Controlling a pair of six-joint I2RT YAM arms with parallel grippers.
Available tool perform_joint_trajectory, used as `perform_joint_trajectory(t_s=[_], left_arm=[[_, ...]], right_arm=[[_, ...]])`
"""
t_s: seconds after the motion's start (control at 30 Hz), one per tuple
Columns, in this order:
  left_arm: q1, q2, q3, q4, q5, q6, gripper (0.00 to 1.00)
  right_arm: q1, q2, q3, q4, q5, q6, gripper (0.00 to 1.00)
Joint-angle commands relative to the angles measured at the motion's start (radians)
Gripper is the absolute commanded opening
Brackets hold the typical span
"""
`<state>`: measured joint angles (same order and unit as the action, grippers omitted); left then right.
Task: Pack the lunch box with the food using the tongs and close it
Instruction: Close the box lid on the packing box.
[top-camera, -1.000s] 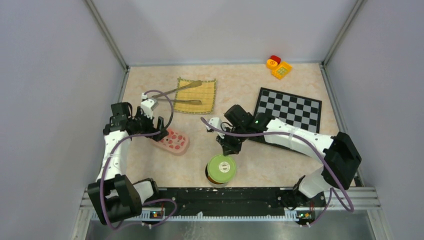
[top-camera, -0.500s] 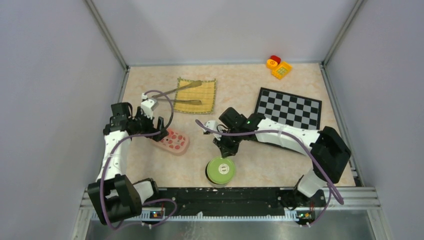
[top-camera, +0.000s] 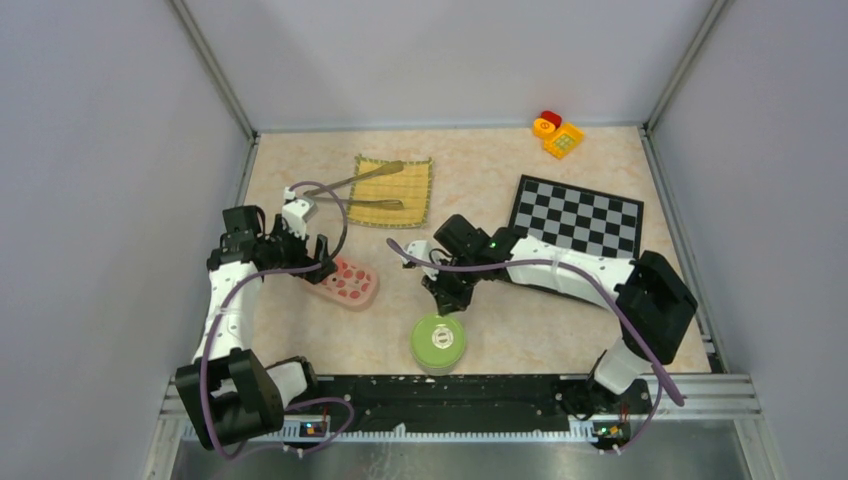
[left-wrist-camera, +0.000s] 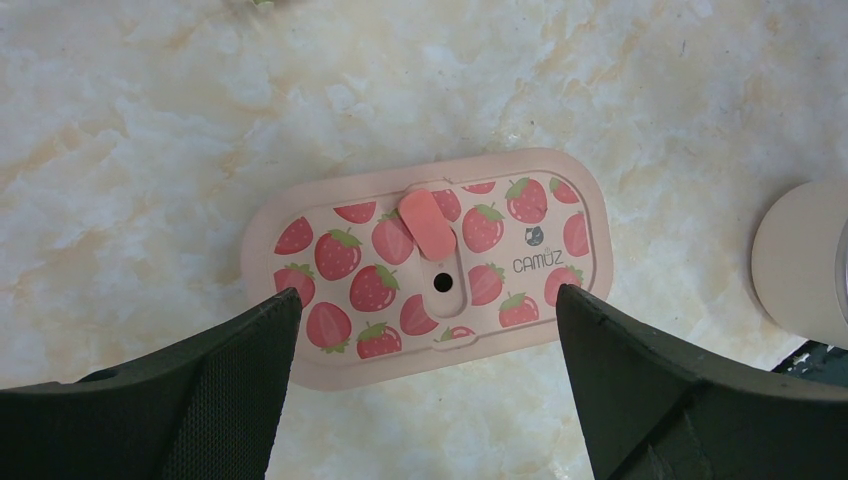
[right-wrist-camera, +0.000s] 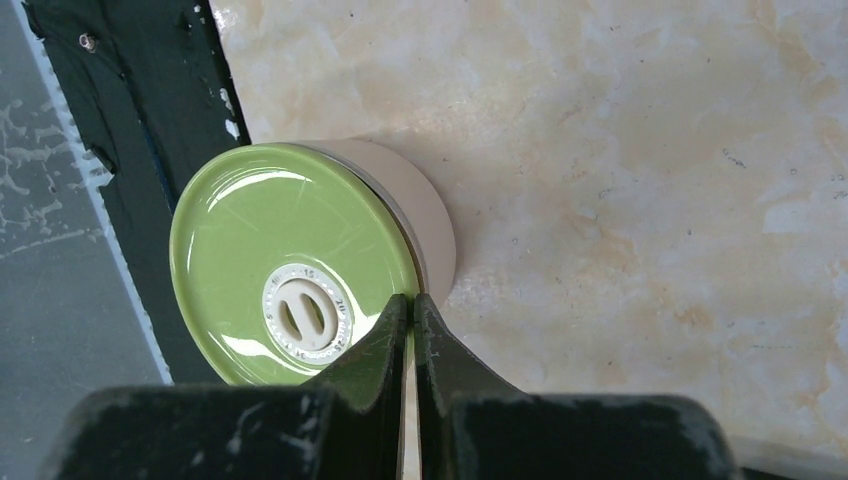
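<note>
Left gripper: we find the jaws spread wide and holding nothing. The two dark fingers stand one at each long end of the lunch box, above it; we cannot tell whether either touches it.

Lunch box: pink, lying flat on the marble-patterned table, its strawberry-printed lid on. A pink tab sits at the middle of the lid, with a small hole just beside it.

Right gripper: we find the jaws pressed together with nothing between them. It stands to the right of the lunch box, its tips at the rim of the green lid of a round beige container. Contact with that lid cannot be confirmed.

Round container: upright, to the right of the lunch box and nearer the arm bases, close to the table's near edge.

Tongs: gold-coloured, lying on a yellow mat beyond the lunch box, toward the far wall, apart from both grippers.

Checkered board: flat, well to the right of the lunch box.

Toy blocks: red, yellow and orange, in the corner farthest from the lunch box.
</note>
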<state>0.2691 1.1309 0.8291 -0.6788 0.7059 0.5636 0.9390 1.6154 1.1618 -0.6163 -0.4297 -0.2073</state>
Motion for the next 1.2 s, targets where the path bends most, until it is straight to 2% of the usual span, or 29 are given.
perform_joint_trajectory(t_s=[0.0, 0.07, 0.2, 0.27, 0.4, 0.53, 0.67, 0.73, 0.93, 1.17], left_arm=[[-0.003, 0.003, -0.006, 0.027, 0.009, 0.016, 0.99], [-0.004, 0.001, -0.006, 0.027, 0.008, 0.016, 0.99], [-0.004, 0.007, -0.001, 0.026, 0.008, 0.015, 0.99], [-0.004, 0.009, 0.003, 0.025, 0.011, 0.012, 0.99], [-0.004, 0.007, 0.013, 0.025, 0.02, -0.006, 0.99], [-0.003, 0.009, 0.036, 0.023, 0.016, -0.05, 0.99], [-0.004, 0.005, 0.053, 0.037, 0.004, -0.097, 0.99], [-0.003, 0.004, 0.059, 0.054, -0.003, -0.129, 0.99], [-0.004, 0.017, 0.08, 0.062, 0.007, -0.162, 0.99], [-0.002, 0.02, 0.078, 0.055, 0.003, -0.162, 0.99]], right_arm=[[0.023, 0.012, 0.035, 0.013, -0.007, -0.009, 0.0], [0.023, 0.006, 0.04, 0.005, -0.004, -0.011, 0.03], [0.023, -0.011, 0.07, -0.024, 0.0, -0.012, 0.32], [0.023, -0.036, 0.081, -0.023, 0.017, -0.01, 0.43], [0.021, -0.115, 0.095, -0.018, 0.054, -0.031, 0.47], [0.022, -0.186, 0.074, -0.019, 0.037, -0.087, 0.47], [0.03, -0.227, -0.003, 0.004, -0.042, -0.126, 0.5], [0.05, -0.246, -0.054, 0.053, -0.028, -0.138, 0.53], [0.148, -0.199, -0.095, 0.106, 0.091, -0.182, 0.57], [0.171, -0.112, -0.161, 0.126, 0.124, -0.186, 0.6]])
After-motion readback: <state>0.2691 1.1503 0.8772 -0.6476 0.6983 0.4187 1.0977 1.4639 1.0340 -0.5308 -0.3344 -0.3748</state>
